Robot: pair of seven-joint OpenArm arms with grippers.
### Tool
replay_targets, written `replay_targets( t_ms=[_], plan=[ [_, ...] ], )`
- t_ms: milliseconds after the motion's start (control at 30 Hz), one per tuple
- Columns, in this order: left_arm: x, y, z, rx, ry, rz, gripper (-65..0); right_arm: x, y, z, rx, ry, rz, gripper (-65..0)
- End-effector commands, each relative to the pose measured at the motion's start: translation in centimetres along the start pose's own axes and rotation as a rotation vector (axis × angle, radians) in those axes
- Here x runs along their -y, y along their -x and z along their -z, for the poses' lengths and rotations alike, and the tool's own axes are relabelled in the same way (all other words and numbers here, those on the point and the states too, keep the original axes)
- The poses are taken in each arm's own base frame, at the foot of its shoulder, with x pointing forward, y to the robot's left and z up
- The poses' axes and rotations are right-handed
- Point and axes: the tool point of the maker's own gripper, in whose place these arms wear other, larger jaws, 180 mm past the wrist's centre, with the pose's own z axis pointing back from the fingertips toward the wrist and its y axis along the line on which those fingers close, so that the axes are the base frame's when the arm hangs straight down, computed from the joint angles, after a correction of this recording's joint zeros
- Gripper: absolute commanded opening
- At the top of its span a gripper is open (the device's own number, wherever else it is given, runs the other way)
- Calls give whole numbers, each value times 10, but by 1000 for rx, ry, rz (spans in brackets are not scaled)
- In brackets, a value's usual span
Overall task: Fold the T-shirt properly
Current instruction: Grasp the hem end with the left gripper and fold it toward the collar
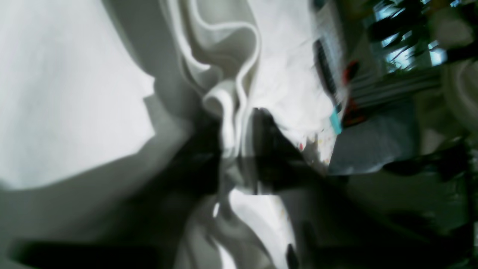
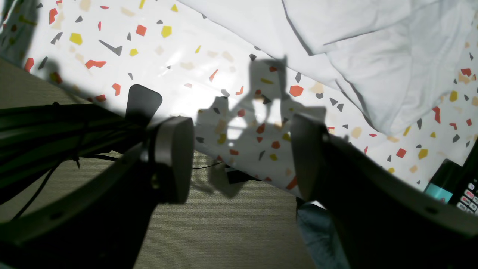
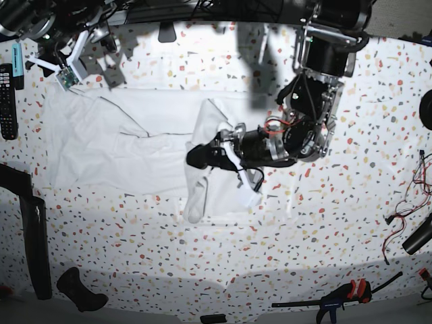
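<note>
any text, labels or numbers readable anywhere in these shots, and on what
No text can be read in any view.
Remote control, left table edge: key markings too small.
Same remote, right wrist view: keys show, marks blurred.
T-shirt: plain white, no print.

Robotics lab bench, terrazzo-patterned table (image 3: pixel 337 216), loose wires (image 3: pixel 398 214), bar clamp (image 3: pixel 341 295), remote control (image 3: pixel 7 101)

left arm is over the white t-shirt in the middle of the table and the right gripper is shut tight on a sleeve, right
Not quite. The right gripper is open and holds nothing, hanging near the table edge beside the T-shirt, as the right wrist view shows. The left gripper is indeed over the shirt.
</note>
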Motion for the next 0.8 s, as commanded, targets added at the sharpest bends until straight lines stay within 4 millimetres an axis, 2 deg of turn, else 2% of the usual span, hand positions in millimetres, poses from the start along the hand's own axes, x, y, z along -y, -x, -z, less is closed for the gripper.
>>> replay_targets(
  t_ms=[0, 67, 267, 367, 533, 600, 767],
  plan=[
    [15, -24, 1, 64, 50, 30, -361, 0, -7, -3, 27, 1, -20, -254],
    [21, -30, 0, 95, 85, 9, -279, 0, -7, -3, 27, 1, -20, -254],
    [31, -41, -2, 149, 146, -28, -267, 0, -7, -3, 28, 1, -20, -254],
    [27, -33, -1, 100, 119, -7, -267, 0, -7, -3, 28, 1, -20, -254],
    [10, 3, 1, -87, 27, 45, -268, 0, -7, -3, 30, 1, -20, -254],
    [17, 7, 0, -103, 67, 22, -268, 0, -9, -4, 40, 1, -20, -254],
    [41, 0, 3, -63, 187, -32, -268, 0, -11, -4, 51, 1, -20, -254]
  ],
)
